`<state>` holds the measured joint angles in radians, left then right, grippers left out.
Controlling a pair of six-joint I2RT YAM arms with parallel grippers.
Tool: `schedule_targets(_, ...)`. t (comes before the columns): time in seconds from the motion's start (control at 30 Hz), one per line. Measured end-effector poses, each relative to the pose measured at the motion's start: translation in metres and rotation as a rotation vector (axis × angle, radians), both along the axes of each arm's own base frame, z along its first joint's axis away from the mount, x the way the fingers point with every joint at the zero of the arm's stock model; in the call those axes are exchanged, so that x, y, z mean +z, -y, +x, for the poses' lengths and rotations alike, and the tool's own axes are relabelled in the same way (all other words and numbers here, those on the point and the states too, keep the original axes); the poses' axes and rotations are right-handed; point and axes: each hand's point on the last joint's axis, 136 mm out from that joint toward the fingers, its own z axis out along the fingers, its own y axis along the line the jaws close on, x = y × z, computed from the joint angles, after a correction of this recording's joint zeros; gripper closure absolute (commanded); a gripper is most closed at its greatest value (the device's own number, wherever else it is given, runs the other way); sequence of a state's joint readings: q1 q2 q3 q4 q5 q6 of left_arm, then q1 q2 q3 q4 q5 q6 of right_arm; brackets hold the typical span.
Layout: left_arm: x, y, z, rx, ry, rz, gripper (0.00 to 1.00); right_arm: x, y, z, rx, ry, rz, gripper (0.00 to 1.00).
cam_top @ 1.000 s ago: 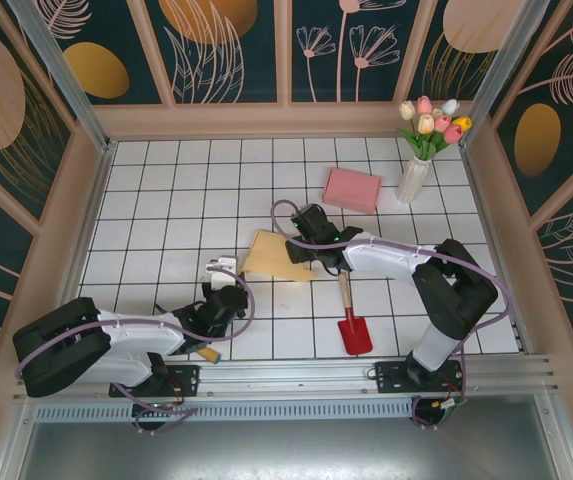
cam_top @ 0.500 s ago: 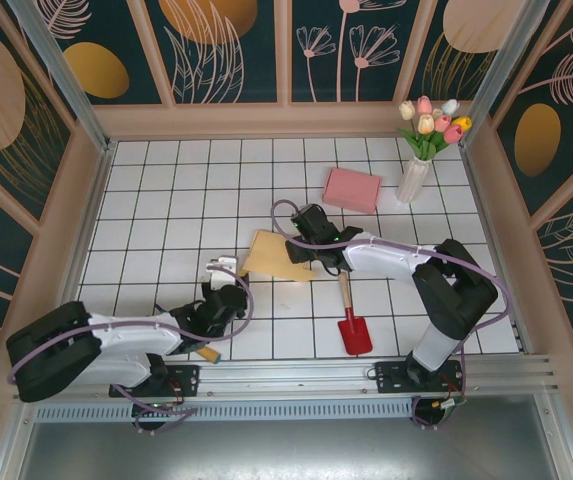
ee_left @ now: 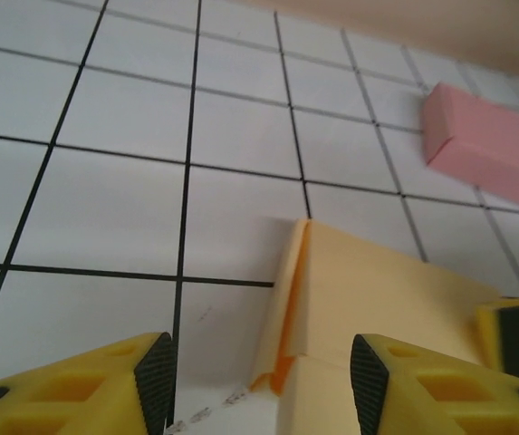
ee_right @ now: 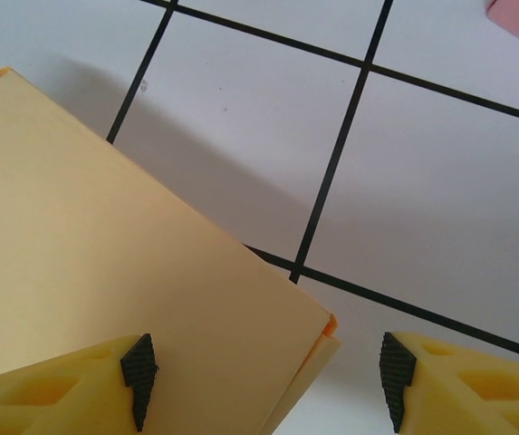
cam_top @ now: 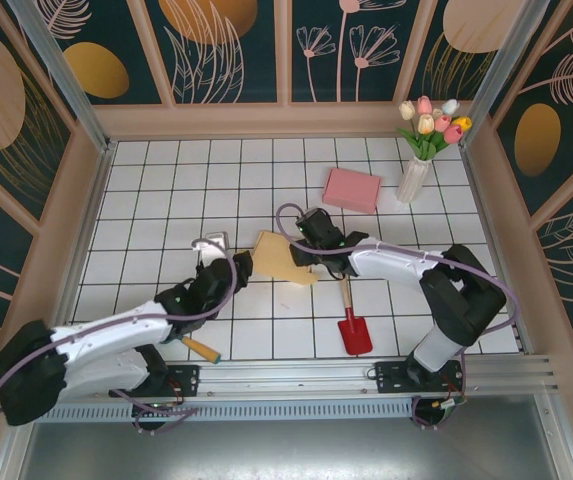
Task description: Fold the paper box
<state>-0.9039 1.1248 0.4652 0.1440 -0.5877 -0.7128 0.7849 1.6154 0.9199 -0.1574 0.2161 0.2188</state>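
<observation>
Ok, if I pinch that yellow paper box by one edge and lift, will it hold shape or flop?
Probably flops: the paper box lies flat in thin layers. It is likely very light, so a push may slide it over the smooth white tiles instead of folding it. The fold line in the left wrist view suggests it bends most readily there.

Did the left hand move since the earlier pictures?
Yes. The left hand went farther out over the table, away from the near rail and up off the paper box.

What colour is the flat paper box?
Pale yellow paper box, orange at its edges; clearest in the right wrist view.
</observation>
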Motion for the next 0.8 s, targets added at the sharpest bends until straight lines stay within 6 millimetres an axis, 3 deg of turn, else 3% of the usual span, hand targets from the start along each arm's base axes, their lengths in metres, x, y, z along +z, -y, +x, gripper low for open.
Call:
schedule_targets(0.13,-0.023,0.023,0.016,-0.027,-0.083,0.062,0.43,-0.003,0.002,-0.001,-0.007,0.002,0.004,0.31)
schedule_targets(0.23,-0.040,0.040,0.025,-0.052,-0.128,0.099,0.51,-0.008,0.003,-0.002,-0.018,0.005,0.018,0.31)
schedule_targets(0.4,-0.076,0.039,0.020,-0.059,-0.206,0.165,0.56,-0.014,0.007,-0.002,-0.039,0.020,0.020,0.31)
schedule_targets(0.8,-0.076,0.022,0.011,-0.017,-0.197,0.156,0.53,-0.012,0.013,-0.001,-0.080,0.046,0.035,0.31)
